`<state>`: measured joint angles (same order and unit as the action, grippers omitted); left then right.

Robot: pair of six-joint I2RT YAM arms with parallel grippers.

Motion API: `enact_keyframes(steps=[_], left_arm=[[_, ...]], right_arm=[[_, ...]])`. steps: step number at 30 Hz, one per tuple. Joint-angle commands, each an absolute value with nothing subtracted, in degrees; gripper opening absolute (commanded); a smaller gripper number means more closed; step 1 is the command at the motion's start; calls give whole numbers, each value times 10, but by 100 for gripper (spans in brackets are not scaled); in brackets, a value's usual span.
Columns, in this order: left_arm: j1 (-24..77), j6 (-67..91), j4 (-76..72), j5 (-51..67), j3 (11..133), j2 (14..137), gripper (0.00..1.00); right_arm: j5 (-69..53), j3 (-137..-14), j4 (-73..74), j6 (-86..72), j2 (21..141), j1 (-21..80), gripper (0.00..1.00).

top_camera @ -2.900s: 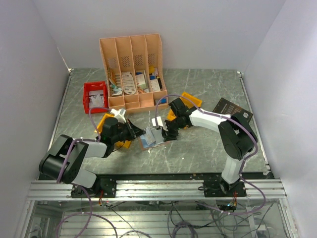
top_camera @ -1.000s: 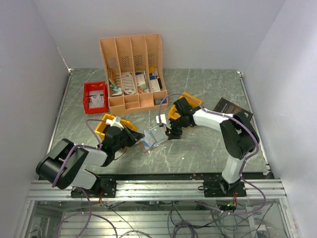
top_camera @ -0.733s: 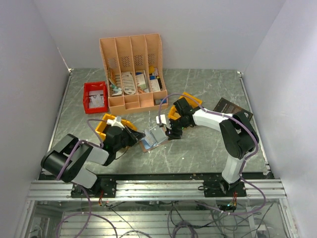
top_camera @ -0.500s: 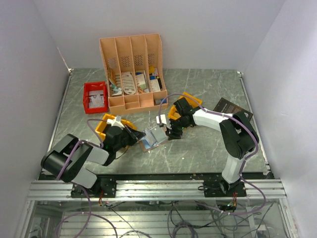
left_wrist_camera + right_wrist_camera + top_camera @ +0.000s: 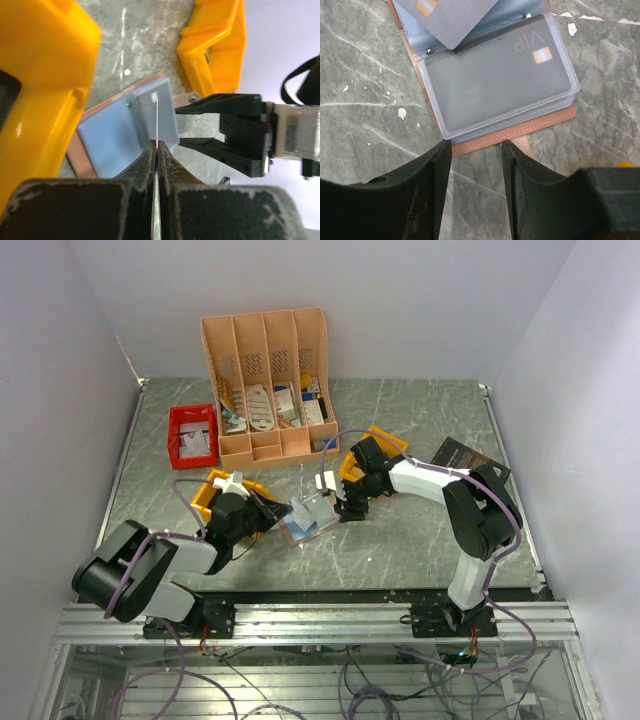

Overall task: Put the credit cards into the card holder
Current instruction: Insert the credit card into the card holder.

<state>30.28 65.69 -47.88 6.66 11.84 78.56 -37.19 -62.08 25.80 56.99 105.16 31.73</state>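
Observation:
The card holder (image 5: 310,520) lies open on the table between both arms, tan cover down, pale blue clear pockets (image 5: 495,75) up. One credit card marked VIP (image 5: 532,42) sits inside the top pocket. My left gripper (image 5: 157,150) is shut on a second credit card (image 5: 158,117), seen edge-on, whose far end reaches over the holder's blue panels (image 5: 112,135). That card shows grey at the top of the right wrist view (image 5: 445,15). My right gripper (image 5: 475,150) is open, its fingertips (image 5: 442,152) at the holder's near tan edge (image 5: 520,135), bare table between them.
A peach slotted desk organiser (image 5: 265,380) with leaflets stands at the back. A red bin (image 5: 192,435) sits left of it. A black book (image 5: 468,458) lies at the right. The right gripper's black fingers (image 5: 220,125) are close beyond the holder in the left wrist view.
Since the earliest frame my left gripper has kept the card at the holder. Over the last second the arms have hardly moved; the right jaws narrowed slightly.

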Motion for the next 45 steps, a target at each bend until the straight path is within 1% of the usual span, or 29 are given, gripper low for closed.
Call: enact_keyframes(steps=[1,13,27,37,45], left_arm=[[309,662,-544,70,129,824,7],[317,663,-552,62,129,852,7],[323,642,-473,47,132,835,7],[325,645,-522,59,142,889,7],[326,631,-498,63,148,889,7]], right_arm=[[-376,-627,270,571,1069,321,45],[-379,-627,271,572,1068,321,45],[-380,-627,272,573,1068,322,45],[-380,-627,272,572,1068,322,45],[-381,-628,273,573,1071,325,45]])
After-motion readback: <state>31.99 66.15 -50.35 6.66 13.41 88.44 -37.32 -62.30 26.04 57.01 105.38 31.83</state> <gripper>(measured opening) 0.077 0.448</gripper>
